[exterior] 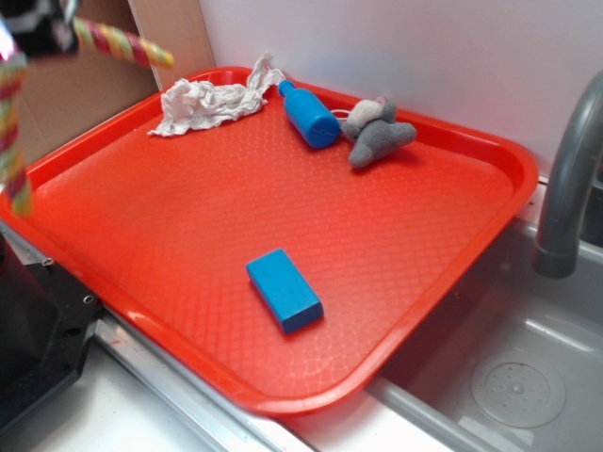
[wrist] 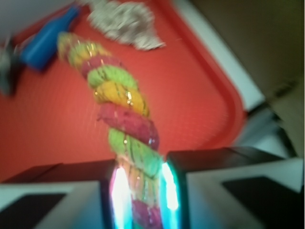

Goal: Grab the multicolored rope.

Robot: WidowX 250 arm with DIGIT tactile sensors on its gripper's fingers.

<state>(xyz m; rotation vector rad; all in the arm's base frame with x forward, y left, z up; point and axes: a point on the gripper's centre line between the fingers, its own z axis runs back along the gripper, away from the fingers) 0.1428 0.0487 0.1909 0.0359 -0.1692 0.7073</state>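
Observation:
The multicolored rope (wrist: pixel 121 112) is a twisted cord of yellow, maroon and green strands. In the wrist view it runs up from between my two fingers, and my gripper (wrist: pixel 141 191) is shut on it. In the exterior view the rope (exterior: pixel 118 42) hangs in the air at the top left, above the tray's left corner; one end sticks out to the right and another stretch (exterior: pixel 11 132) droops along the left edge. The gripper itself is mostly cut off there.
A red tray (exterior: pixel 170 235) holds a blue block (exterior: pixel 284 289) near the front, a white crumpled rag (exterior: pixel 207 102), a blue bottle-shaped toy (exterior: pixel 309 115) and a grey plush toy (exterior: pixel 377 134) at the back. A grey faucet (exterior: pixel 570 179) and a sink lie to the right.

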